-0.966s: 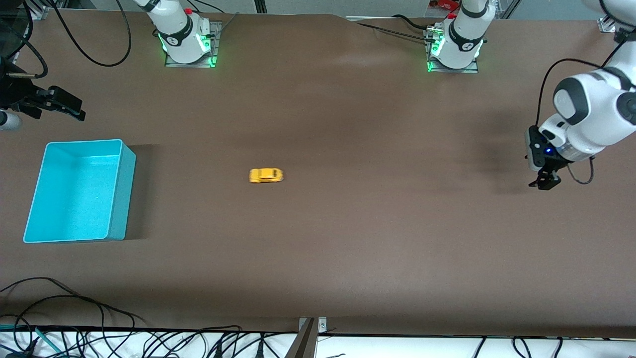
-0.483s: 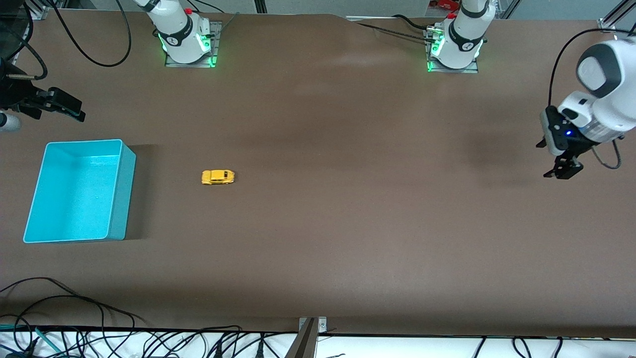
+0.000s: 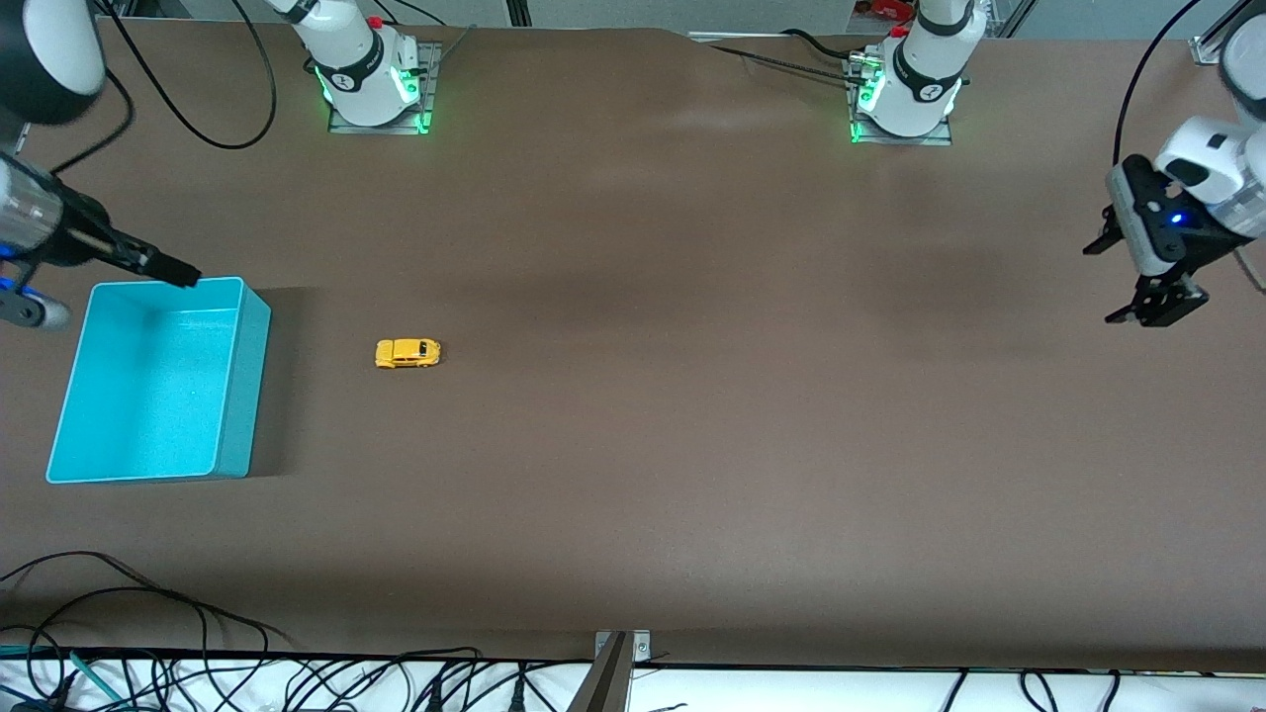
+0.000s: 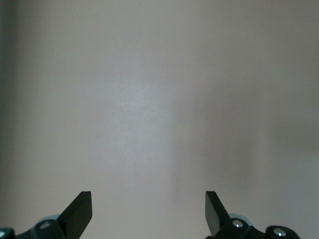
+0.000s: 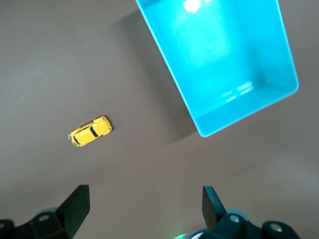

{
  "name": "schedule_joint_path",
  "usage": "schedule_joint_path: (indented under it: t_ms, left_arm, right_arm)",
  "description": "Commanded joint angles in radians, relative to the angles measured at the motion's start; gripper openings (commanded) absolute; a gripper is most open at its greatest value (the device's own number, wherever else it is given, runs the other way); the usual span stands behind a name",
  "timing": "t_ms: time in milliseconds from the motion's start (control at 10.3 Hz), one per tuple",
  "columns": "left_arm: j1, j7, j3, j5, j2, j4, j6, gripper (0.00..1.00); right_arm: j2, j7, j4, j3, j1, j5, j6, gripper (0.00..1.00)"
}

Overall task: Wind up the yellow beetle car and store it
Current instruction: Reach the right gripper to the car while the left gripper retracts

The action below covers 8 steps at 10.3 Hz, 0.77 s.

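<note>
A tiny yellow beetle-shaped toy car sits free on the brown surface beside an empty turquoise plastic bin, while the right claw, fingers apart, hovers over the bin's rim and the left claw, also apart, waits over its own end.
</note>
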Motion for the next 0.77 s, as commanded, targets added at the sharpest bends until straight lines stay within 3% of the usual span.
schedule_joint_path:
  t_ms: [0, 290, 676]
  left_arm:
    - [-0.001, -0.209, 0.002, 0.024, -0.001, 0.135, -0.192, 1.0]
    - [-0.005, -0.627, -0.077, 0.114, -0.013, 0.264, -0.38, 1.0]
    - [-0.012, -1.258, -0.148, 0.102, -0.011, 0.365, -0.471, 1.0]
  right_arm:
    - [0.034, 0.218, -0.042, 0.005, 0.01, -0.012, 0.048, 1.0]
    - [0.059, 0.566, -0.192, 0.007, 0.074, -0.009, 0.245, 1.0]
    - [0.21, 1.247, -0.255, 0.007, 0.183, -0.015, 0.456, 1.0]
